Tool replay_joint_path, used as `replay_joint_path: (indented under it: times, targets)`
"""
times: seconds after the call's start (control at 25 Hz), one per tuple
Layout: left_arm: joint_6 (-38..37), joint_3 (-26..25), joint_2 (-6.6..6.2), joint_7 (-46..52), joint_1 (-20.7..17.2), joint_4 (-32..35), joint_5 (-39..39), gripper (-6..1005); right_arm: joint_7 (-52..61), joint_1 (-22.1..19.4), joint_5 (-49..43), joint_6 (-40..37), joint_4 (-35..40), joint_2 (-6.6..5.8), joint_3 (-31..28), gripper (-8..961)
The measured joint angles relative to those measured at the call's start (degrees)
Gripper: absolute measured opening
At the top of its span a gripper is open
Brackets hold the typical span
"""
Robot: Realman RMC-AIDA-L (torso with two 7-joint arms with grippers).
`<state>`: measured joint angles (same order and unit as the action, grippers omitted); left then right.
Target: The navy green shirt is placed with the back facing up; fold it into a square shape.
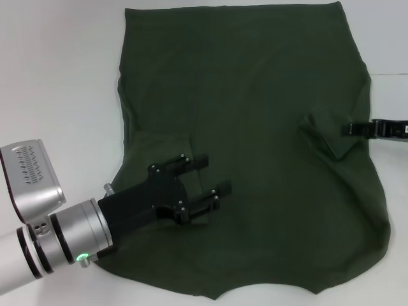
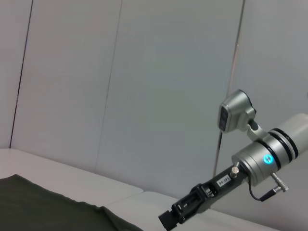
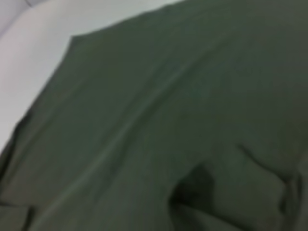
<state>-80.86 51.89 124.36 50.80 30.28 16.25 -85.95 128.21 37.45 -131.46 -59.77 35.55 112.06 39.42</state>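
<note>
Left gripper low over the near-left part of the shirt, jaws parted, empty, pointing toward the middle of the cloth. Folded-in left sleeve lying just behind and beside the jaws, its edge visible as a faint step in the fabric.

Shirt spread flat on the white bench, back up, hem at the far edge, collar notch at the near edge. Both sleeves apparently turned in already; judged early in the fold, body not yet doubled.

Right gripper at the right edge of the shirt, tips just beside the small turned-in flap of the right sleeve. Cannot tell whether its jaws are apart or together; nothing seen held. Right wrist view filled mostly with cloth.

Advice for the step:
- Bring left jaws down onto an edge, not the open middle; a pinch there would take one layer and drag wrinkles.
- Take matching points left and right, so the crease runs straight.
- Lift little, carry evenly; limp fabric likely to sag and slide.
</note>
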Motion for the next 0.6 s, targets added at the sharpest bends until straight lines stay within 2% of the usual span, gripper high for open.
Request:
replay_joint_path:
  times: [0.6]
  targets:
    - [0.3, 0.1, 0.09, 0.0, -0.2, -0.1, 0.0, 689, 1.0, -3.7, -0.5, 0.0, 0.1, -0.1, -0.4, 713]
